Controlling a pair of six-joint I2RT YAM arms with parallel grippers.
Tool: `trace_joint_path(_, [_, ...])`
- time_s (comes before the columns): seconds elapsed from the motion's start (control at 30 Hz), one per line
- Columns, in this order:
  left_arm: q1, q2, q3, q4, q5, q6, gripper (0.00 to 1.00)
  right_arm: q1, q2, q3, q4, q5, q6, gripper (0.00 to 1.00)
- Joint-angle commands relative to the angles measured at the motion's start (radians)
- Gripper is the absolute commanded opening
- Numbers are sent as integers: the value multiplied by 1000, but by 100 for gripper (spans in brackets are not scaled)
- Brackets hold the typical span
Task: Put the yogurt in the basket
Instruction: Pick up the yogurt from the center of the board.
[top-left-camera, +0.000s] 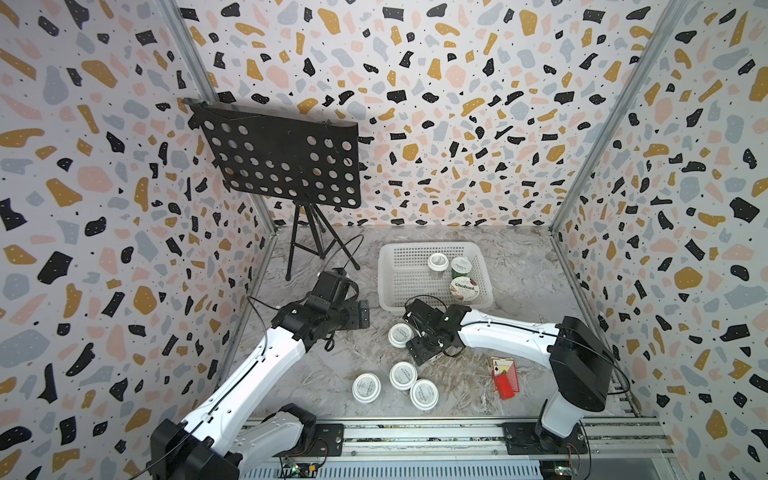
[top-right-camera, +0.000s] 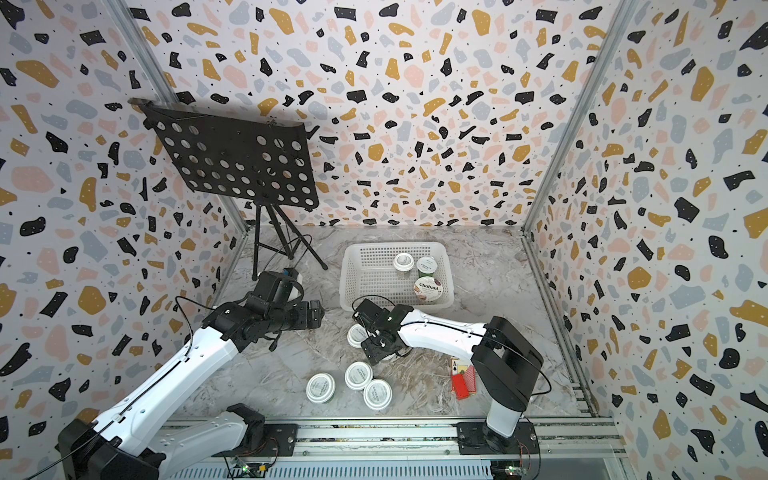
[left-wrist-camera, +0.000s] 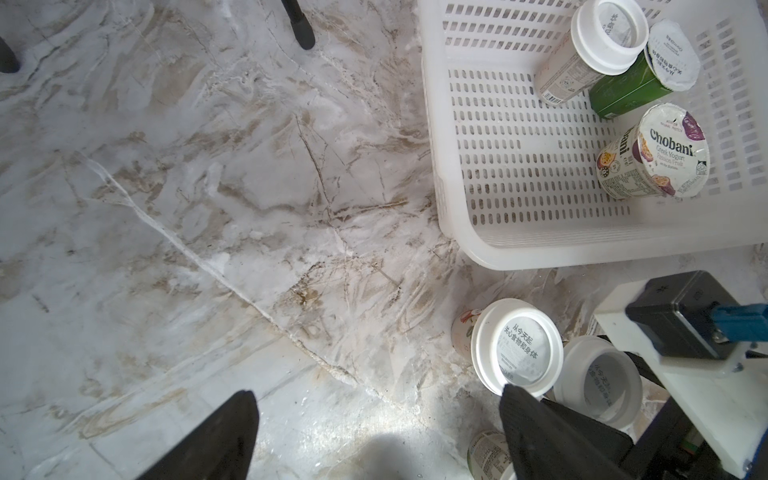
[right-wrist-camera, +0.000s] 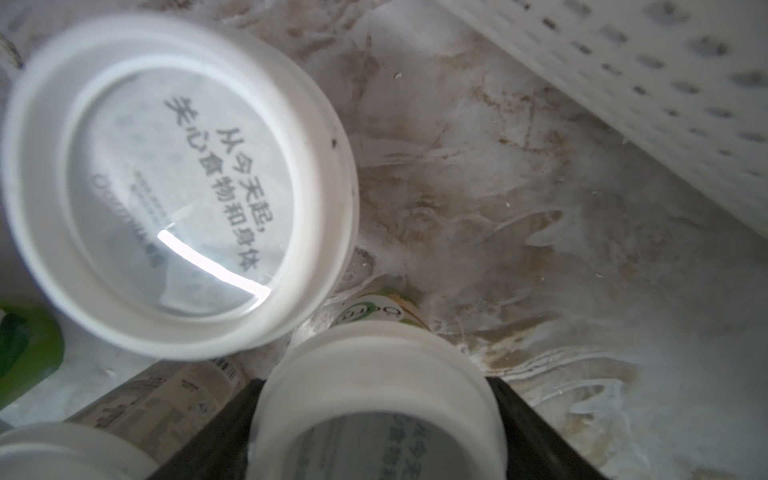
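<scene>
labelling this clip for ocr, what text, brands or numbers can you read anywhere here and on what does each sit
"Chobani": foil lid of the wide cup in the basket.
"Greek Yogurt Passion Fruit": same lid, below the brand.
"从今天起, 关心食物和身体": lid of a white cup outside the basket.
"A": red card box.
Cup side labels, barcodes, green cup lid: too small to read.

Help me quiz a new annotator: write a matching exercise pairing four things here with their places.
Things: 1 Chobani cup; 2 red card box; 3 music stand; 4 right gripper.
Places: A far left corner; B straddling a white-lidded cup; C inside the basket; D front right on the table.
Pairs: 1-C, 2-D, 3-A, 4-B.
</scene>
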Motion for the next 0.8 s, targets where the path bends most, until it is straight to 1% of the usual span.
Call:
trace_joint_path(0.0, [6, 3, 7, 9, 1, 6, 95, 0, -15, -12, -8, 18, -7, 82])
trace_joint_path(0.27, [8, 6, 9, 9, -2, 6, 95, 0, -28, -20, -13, 25, -8, 81])
trace_joint_path(0.77, [9, 9, 14, 9, -2, 6, 95, 0, -107, -22, -71, 65, -4, 79])
